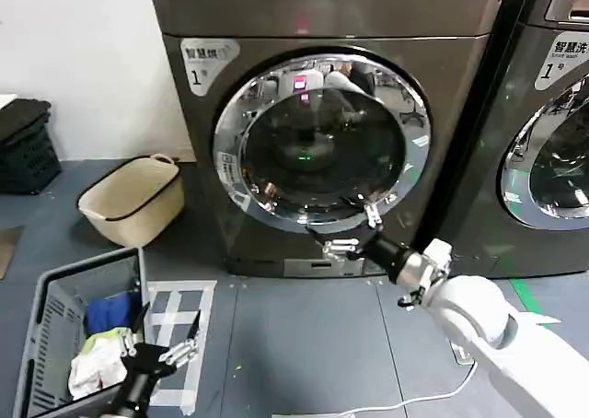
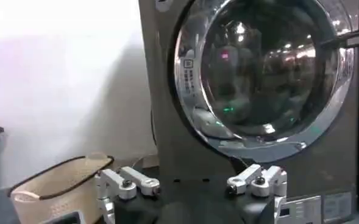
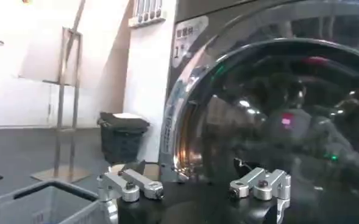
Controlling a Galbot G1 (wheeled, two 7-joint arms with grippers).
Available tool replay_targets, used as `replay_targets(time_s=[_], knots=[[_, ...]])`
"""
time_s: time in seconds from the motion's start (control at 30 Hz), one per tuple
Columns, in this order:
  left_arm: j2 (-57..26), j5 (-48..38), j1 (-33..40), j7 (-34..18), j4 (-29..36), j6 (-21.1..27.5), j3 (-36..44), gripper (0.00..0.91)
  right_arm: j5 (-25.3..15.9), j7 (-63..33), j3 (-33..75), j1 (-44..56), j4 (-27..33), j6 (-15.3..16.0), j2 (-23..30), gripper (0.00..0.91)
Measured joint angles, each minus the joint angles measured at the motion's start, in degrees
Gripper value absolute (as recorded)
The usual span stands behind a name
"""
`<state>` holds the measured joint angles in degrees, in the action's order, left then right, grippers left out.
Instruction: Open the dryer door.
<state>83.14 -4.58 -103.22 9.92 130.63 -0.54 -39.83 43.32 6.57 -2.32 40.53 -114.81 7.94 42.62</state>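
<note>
The dryer door (image 1: 317, 142), a round porthole with a wide chrome rim and dark glass, fills the front of the grey-brown machine. My right gripper (image 1: 354, 231) is open at the door's lower right rim, one finger (image 1: 371, 214) against the chrome and the other (image 1: 340, 246) just below it. In the right wrist view the right gripper (image 3: 194, 189) stands open, close in front of the door glass (image 3: 277, 115). My left gripper (image 1: 166, 342) hangs open low on the left, over a grey crate. In the left wrist view the left gripper (image 2: 191, 185) holds nothing and faces the door (image 2: 264, 67) from farther off.
A grey crate (image 1: 51, 294) of clothes sits at the front left. Behind it a beige basket (image 1: 133, 200) stands beside the dryer. A black stack (image 1: 23, 146) is by the left wall. A second machine (image 1: 552, 142) stands on the right. A white cable (image 1: 414, 401) crosses the floor.
</note>
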Motion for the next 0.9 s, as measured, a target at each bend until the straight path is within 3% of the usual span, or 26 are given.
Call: replay_targets(time_s=[0.9], knots=[[0.4, 0.3, -0.6, 0.2, 0.3, -0.2, -0.2, 0.907, 0.8, 1.7, -10.3, -11.9, 9.3, -0.7, 5.3, 0.907]])
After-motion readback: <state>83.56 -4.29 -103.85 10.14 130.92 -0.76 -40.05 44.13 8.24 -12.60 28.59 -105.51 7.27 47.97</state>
